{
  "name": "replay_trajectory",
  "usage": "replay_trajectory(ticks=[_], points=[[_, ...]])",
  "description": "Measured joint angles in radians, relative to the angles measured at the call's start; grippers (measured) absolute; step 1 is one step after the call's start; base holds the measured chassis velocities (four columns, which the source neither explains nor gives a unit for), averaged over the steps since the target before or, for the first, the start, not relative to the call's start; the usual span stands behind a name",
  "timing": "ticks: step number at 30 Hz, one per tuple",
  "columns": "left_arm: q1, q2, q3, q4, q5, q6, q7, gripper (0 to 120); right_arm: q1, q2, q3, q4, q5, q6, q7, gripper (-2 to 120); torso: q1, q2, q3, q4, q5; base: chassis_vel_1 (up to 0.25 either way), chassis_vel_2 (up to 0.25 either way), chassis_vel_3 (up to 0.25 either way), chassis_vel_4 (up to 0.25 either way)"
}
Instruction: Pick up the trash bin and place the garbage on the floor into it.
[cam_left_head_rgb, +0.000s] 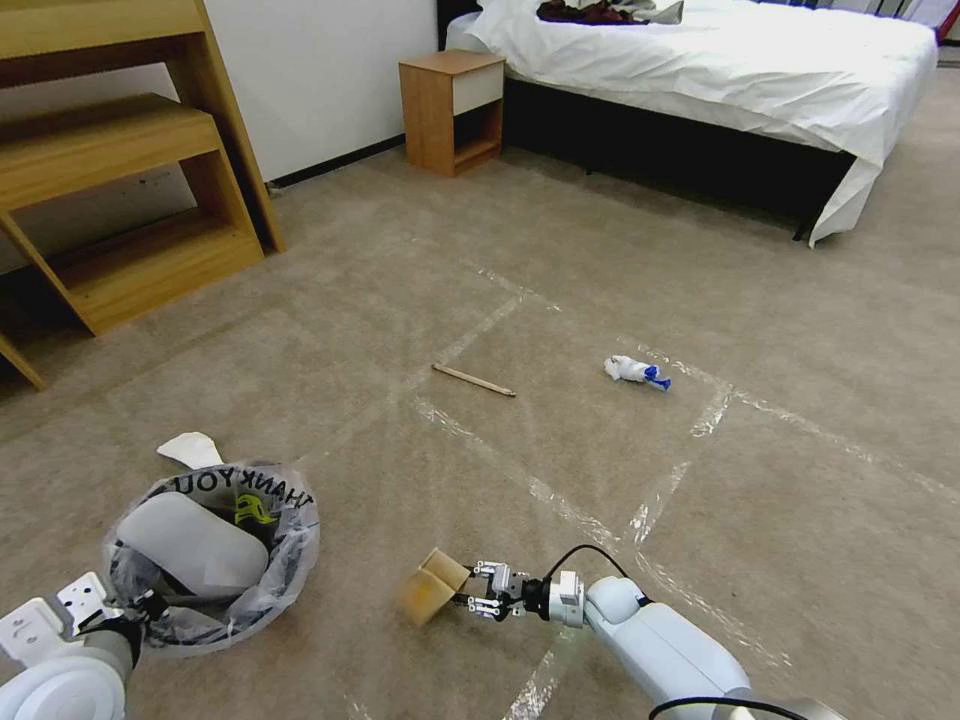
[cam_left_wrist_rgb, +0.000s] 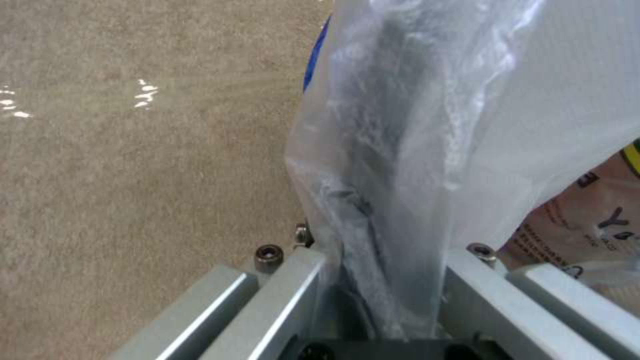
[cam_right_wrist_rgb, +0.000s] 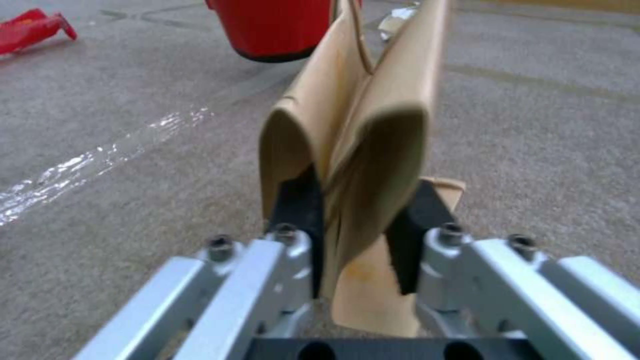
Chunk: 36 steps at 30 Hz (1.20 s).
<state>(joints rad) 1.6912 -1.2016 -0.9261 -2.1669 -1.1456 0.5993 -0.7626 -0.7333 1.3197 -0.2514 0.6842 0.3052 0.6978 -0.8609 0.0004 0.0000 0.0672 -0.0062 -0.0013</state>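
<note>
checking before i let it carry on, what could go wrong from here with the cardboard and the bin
1. The right gripper pinches the folded cardboard scrap near one end, so it may slip out before reaching the trash bin.
2. The left gripper grips the bin through its loose plastic bag; the bag could slide or tear.
3. The wooden stick and the white-blue wad lie farther off and could be missed.

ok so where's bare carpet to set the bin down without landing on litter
Bare carpet lies between the trash bin and the wooden stick, and right of the tape line, below the white-blue wad. It is crowded by the bin: white paper behind it, the right gripper with the cardboard scrap beside it.
</note>
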Motion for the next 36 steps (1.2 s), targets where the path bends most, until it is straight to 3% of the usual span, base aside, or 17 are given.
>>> replay_trajectory(ticks=[3,5,25,33,36], points=[[0.001,-0.001,0.000,0.000,0.003,0.000,0.000,0,-0.002,-0.003,0.008,0.009,0.001,0.001,0.005,4,0.000,0.000,0.000,0.0000,0.0000,0.000,0.000,0.000,0.000],[0.002,-0.001,0.000,-0.001,0.003,0.000,0.000,0,-0.004,-0.005,0.010,0.013,0.002,0.002,0.011,0,0.000,0.000,0.000,0.0000,0.0000,0.000,0.000,0.000,0.000],[0.019,-0.013,-0.005,-0.028,0.019,-0.005,-0.001,0,-0.048,-0.036,0.069,0.105,0.031,-0.002,0.061,0,0.000,0.000,0.000,0.0000,0.0001,0.000,0.000,0.000,0.000],[0.016,0.008,-0.018,-0.051,-0.012,-0.004,-0.009,0,-0.038,-0.140,0.186,0.338,0.084,-0.039,0.089,0,0.000,0.000,0.000,0.0000,0.0004,0.000,0.000,0.000,0.000],[0.017,0.014,-0.025,-0.065,-0.038,-0.003,-0.020,0,-0.015,-0.233,0.213,0.472,0.134,-0.063,0.103,0,0.000,0.000,0.000,-0.0002,0.0001,0.000,0.000,0.000,0.000]])
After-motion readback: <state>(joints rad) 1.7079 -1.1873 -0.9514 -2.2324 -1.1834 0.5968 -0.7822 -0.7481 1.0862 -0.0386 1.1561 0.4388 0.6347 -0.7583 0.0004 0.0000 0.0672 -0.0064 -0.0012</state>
